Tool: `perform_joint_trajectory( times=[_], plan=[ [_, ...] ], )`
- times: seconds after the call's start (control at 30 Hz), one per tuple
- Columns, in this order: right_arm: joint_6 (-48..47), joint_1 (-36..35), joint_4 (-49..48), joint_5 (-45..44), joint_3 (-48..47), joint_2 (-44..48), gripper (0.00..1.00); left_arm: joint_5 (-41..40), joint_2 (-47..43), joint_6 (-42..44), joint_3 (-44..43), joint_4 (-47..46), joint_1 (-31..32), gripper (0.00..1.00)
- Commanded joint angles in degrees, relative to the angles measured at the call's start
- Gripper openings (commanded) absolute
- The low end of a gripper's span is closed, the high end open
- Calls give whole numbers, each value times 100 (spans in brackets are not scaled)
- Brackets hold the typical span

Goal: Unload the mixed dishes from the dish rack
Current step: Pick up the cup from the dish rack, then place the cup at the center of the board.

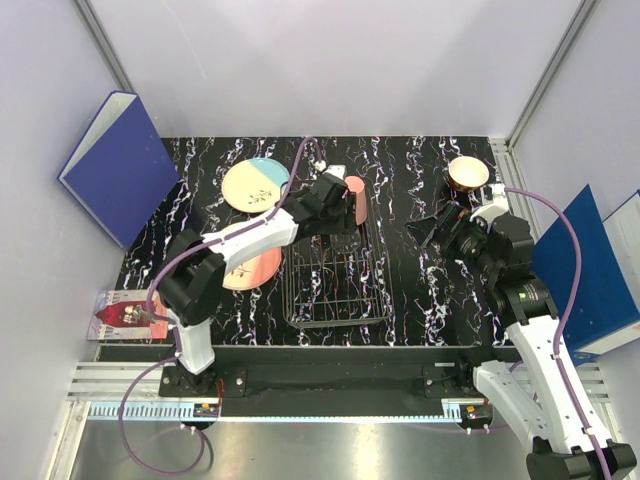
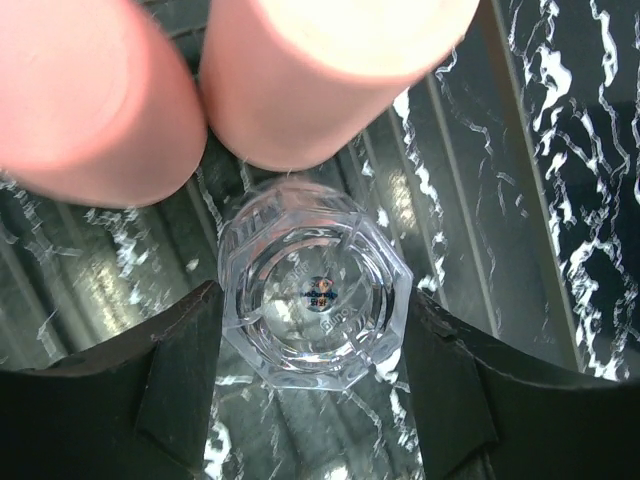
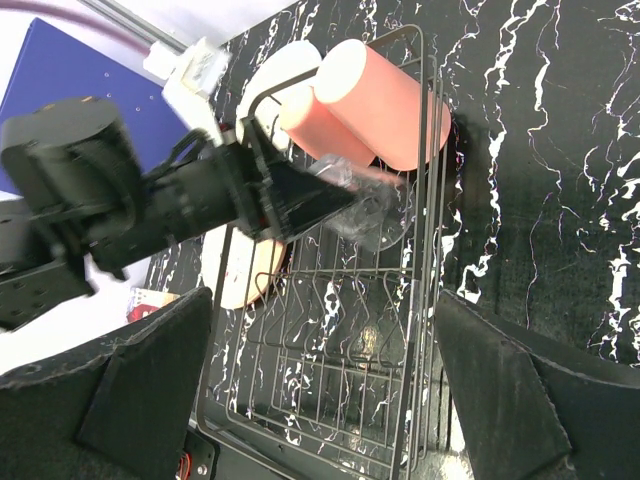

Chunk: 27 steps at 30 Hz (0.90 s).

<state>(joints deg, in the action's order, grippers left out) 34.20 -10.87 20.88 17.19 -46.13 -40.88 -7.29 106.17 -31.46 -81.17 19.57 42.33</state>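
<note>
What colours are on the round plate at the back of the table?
The plate is light blue and cream; top external view.

Robotics lab test cell. Plain white panel walls on aluminium framing enclose a black marbled tabletop. A left arm and a right arm are bolted to a metal rail at 6 o'clock, trailing purple cables. Blue binders lean at 10 o'clock and 3 o'clock.
</note>
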Motion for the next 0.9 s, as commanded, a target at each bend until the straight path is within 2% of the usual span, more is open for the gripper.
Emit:
perform_joint_trajectory(
  times=[0.0, 0.03, 0.23, 0.33, 0.37, 0.43, 0.5, 0.53, 0.63, 0.73, 0.87],
  plan=[
    [-27, -64, -111, 48, -63, 72, 100, -159, -1062, 97, 276, -94, -5, 3],
    [-27, -55, -102, 48, -80, 72, 100, -176, -1229, 105, 320, -85, 4, 0],
    [52, -55, -41, 91, -230, 63, 100, 86, -2626, 61, 549, -164, 21, 0],
    [340, -55, -259, 687, -265, 37, 100, 1033, -3329, -131, 1127, -1101, -75, 0],
    [464, -55, -391, 881, -213, 89, 99, 1741, -3679, -445, 1390, -2097, -154, 0],
    [849, -55, -856, 1294, -81, 203, 97, 2247, -3980, -1060, 2094, -3330, -400, 0],
    [1062, -55, -1312, 1558, -28, 475, 94, 2792, -4008, -1431, 2403, -3827, -628, 0],
    [1237, -55, -1445, 1638, 16, 641, 94, 3195, -3973, -1816, 2482, -4386, -690, 0],
    [1528, -55, -1780, 1989, -71, 704, 94, 3619, -3833, -2397, 2729, -5250, -778, 0],
    [1766, -64, -2044, 2131, -98, 705, 93, 3813, -3692, -2802, 2790, -5795, -778, 0],
    [1775, -55, -2044, 2122, -107, 591, 93, 3875, -3603, -3050, 2834, -6062, -770, 0]
  ],
)
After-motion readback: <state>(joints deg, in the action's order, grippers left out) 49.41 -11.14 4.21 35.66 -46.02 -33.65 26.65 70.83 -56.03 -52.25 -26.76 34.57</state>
